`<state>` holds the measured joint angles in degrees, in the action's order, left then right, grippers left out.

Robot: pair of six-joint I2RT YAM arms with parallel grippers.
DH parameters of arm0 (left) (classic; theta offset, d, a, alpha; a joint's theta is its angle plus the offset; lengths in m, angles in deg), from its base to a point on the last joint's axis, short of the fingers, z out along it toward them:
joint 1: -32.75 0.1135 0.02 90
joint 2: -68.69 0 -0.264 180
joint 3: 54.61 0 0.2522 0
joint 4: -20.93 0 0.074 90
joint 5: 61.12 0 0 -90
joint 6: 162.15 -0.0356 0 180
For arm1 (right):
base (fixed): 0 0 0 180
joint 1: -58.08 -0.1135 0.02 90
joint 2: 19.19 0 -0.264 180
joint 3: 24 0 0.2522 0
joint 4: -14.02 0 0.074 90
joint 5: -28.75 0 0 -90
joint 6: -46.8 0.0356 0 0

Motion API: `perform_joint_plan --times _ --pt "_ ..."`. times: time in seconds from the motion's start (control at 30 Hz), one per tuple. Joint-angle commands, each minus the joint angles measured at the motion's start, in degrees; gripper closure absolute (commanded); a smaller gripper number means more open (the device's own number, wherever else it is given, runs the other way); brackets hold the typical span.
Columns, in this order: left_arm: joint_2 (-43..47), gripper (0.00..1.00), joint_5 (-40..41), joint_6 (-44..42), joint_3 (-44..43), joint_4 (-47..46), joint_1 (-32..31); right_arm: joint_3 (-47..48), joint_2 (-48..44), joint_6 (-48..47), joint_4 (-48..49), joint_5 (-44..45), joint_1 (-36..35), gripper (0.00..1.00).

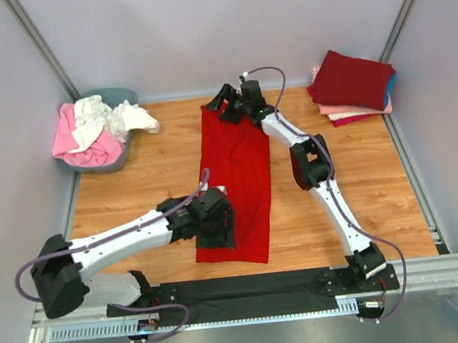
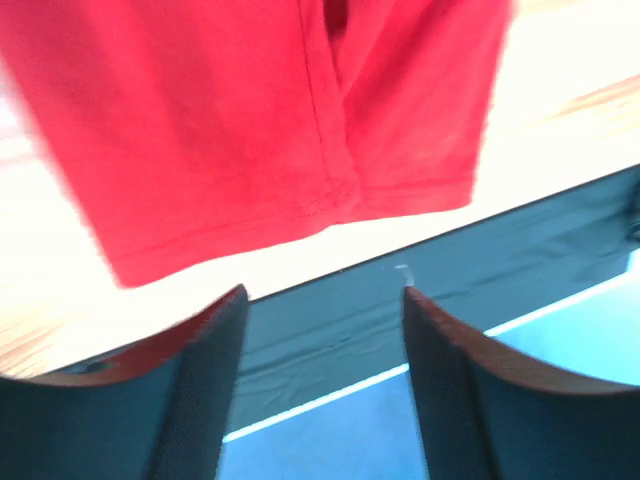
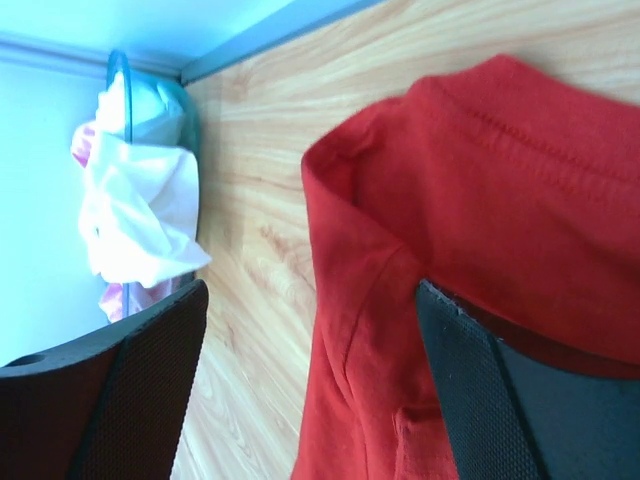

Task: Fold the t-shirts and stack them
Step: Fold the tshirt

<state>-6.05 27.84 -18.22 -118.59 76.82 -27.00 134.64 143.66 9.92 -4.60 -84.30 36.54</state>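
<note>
A bright red t-shirt [image 1: 238,179], narrowed lengthwise, is lying centrally from twelve to six o'clock, the left gripper [image 2: 322,295] gaping empty at its hem and the right gripper [image 3: 310,290] gaping over its collar; the end-to-end fold is likely calling for firm corner pinches first.

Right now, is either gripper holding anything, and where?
Nothing: left gripper open at the hem of the red t-shirt, right gripper open at its collar.
</note>
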Motion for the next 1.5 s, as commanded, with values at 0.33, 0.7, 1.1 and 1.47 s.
perform_joint_plan --times 0.33,0.7,1.1,1.47 --pt "1.01 0.12 26.96 -11.47 -16.31 9.91 2.68 -21.17 -32.9 -18.2 0.28 3.51 2.38 0.1" --pt "0.03 0.16 17.31 -17.9 -10.01 0.15 17.2 -78.93 -75.99 -19.29 -9.01 10.04 0.72 0.36" --pt "6.36 0.2 7.81 -15.0 7.57 -6.0 22.13 -117.01 -105.09 -6.38 -18.16 11.71 -16.68 0.42" --pt "11.45 0.21 2.09 -12.8 14.09 -6.98 22.22 -118.68 -95.27 1.36 -8.43 11.1 -31.89 0.45"
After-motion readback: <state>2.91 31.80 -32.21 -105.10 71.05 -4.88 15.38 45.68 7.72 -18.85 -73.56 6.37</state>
